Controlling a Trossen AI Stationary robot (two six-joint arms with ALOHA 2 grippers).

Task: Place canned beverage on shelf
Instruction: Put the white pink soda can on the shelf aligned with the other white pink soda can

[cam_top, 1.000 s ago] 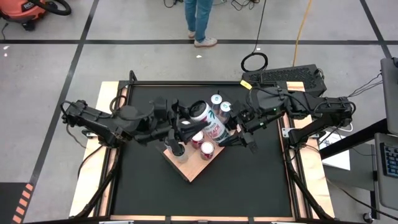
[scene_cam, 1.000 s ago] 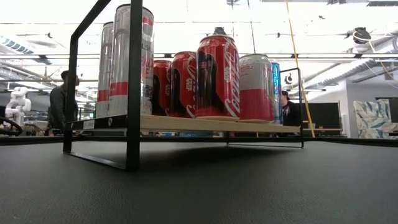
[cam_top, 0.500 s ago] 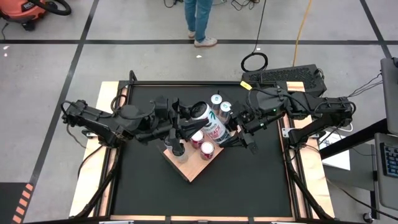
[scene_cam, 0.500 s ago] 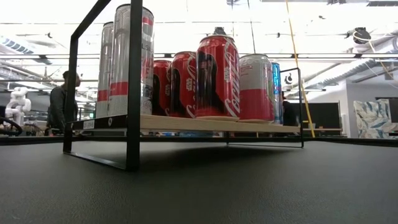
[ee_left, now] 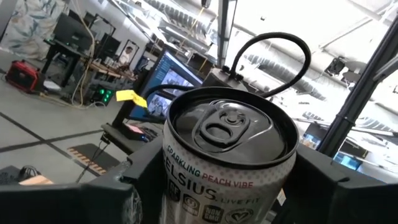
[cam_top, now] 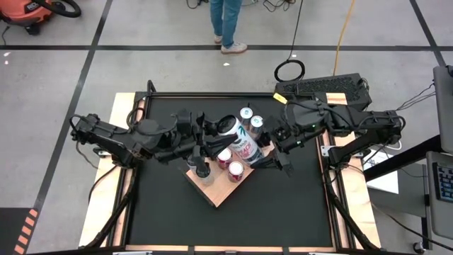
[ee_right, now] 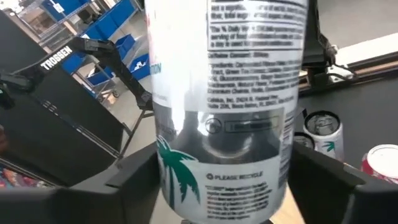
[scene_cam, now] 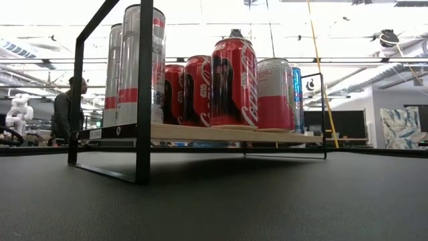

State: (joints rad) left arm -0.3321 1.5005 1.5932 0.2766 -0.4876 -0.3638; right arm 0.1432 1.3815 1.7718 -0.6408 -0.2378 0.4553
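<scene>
A white Celsius can (cam_top: 237,138) hangs tilted over the shelf (cam_top: 216,193), a light wooden board in a black frame, with both grippers on it. Its lid (ee_left: 231,124) points toward the table's far left and its base toward the near right. My left gripper (cam_top: 218,137) reaches in from the table's left and is shut on the can's upper part. My right gripper (cam_top: 265,151) comes from the right and is shut on the lower part. Several cans stand on the shelf by their bases, red ones (scene_cam: 234,84) among them. My left gripper has the can's upper wall just below the lid (ee_left: 186,180) between its two fingers, one on each side, coming roughly level from the table's left. The can is lifted clear of the shelf and tilted. My right gripper has the can's lower wall, by the palm-tree print (ee_right: 177,180), between its two fingers, one on each side. It comes from the table's right, slanting slightly down. The can's base end is nearest this gripper, clear of the cans beneath.
Two silver-topped cans (cam_top: 250,117) stand at the shelf's far corner, two red-topped ones (cam_top: 231,164) and a tall pale one (cam_top: 203,172) under the held can. The board's near corner (cam_top: 216,198) is bare. A person stands beyond the table's far edge (cam_top: 228,25).
</scene>
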